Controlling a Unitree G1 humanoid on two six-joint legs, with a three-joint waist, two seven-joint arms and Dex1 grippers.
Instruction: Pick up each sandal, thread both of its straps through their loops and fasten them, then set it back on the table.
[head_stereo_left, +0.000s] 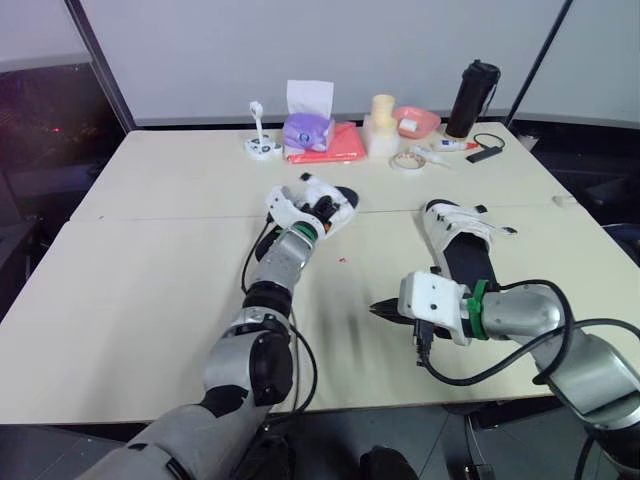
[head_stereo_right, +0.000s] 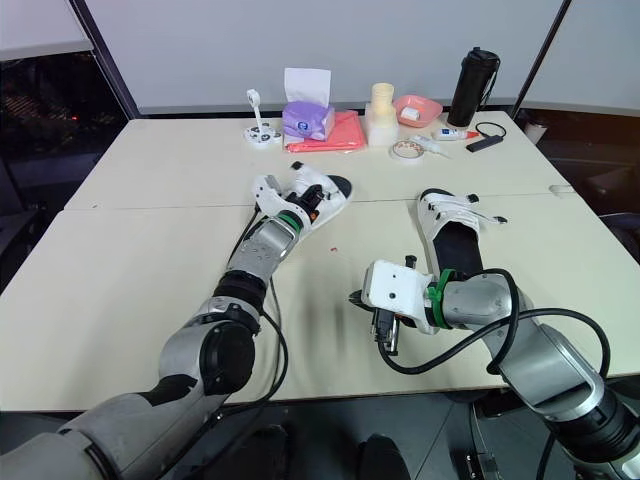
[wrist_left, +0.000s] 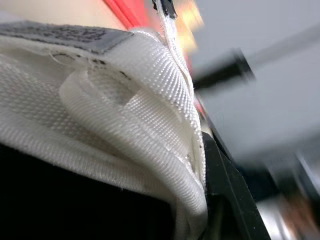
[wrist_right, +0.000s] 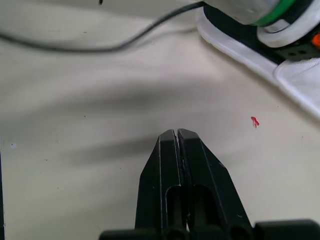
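Cream table (head_stereo_left: 150, 260) carried left sandal (head_stereo_left: 343, 203), right sandal (head_stereo_left: 455, 235) mid-table; tissue box (head_stereo_left: 307, 130), black bottle (head_stereo_left: 472, 98), pink bowl (head_stereo_left: 415, 120), tape roll (head_stereo_left: 407, 161) behind.

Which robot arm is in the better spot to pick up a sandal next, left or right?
Left. The left gripper is right at the left sandal, with its white strap close in the left wrist view. The right gripper hangs over the table, jaws shut, apart from the other sandal.

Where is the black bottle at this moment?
In the left eye view the black bottle stands at the far edge of the table, on the right side, just right of the pink bowl.
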